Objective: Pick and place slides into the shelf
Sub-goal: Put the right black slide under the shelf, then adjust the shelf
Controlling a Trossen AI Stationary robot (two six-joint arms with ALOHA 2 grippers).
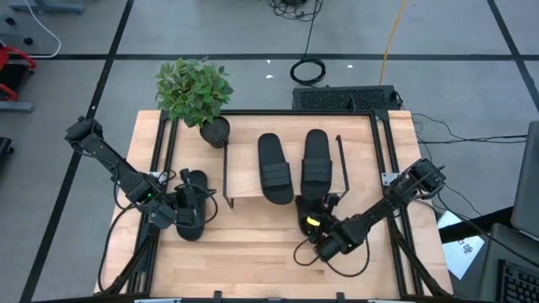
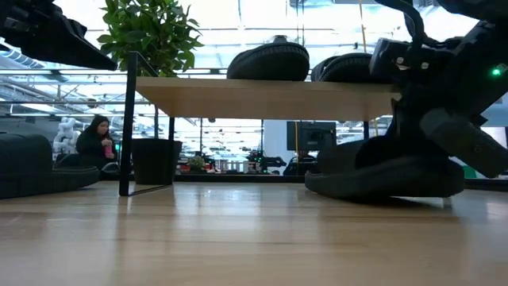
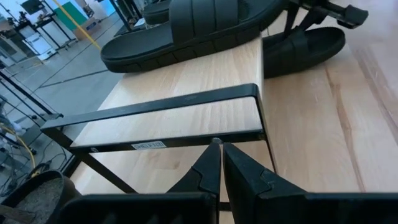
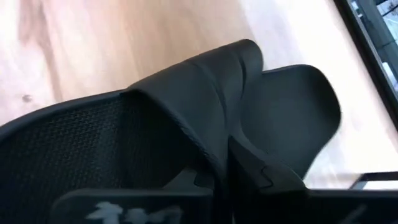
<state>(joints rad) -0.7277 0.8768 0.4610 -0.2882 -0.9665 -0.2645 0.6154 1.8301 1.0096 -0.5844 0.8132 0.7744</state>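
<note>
Two black slides [image 1: 275,168] [image 1: 317,164] lie side by side on the light-wood shelf [image 1: 242,164], soles down. A third slide [image 1: 192,198] lies flat on the table left of the shelf. My left gripper [image 3: 221,148] is shut and stands over it with nothing between its fingers. The fourth slide [image 1: 308,210] [image 2: 385,171] lies at the shelf's near right corner, with my right gripper [image 1: 320,225] shut on its strap. In the low view its sole [image 2: 381,187] looks to be on the tabletop. My right gripper holds the fourth slide by its ribbed strap [image 4: 208,93], at the strap's edge. One finger [image 4: 252,171] shows beside the strap and the other is hidden behind it. The fingers slant down from the table's near right. The slide's sole looks level on the table.
A potted plant [image 1: 195,88] stands at the shelf's far left corner. The shelf's black wire legs [image 3: 155,106] frame its ends. Bare tabletop [image 1: 253,244] lies in front of the shelf. A black rail frame [image 1: 383,143] edges the table. A person [image 2: 95,143] sits in the room beyond.
</note>
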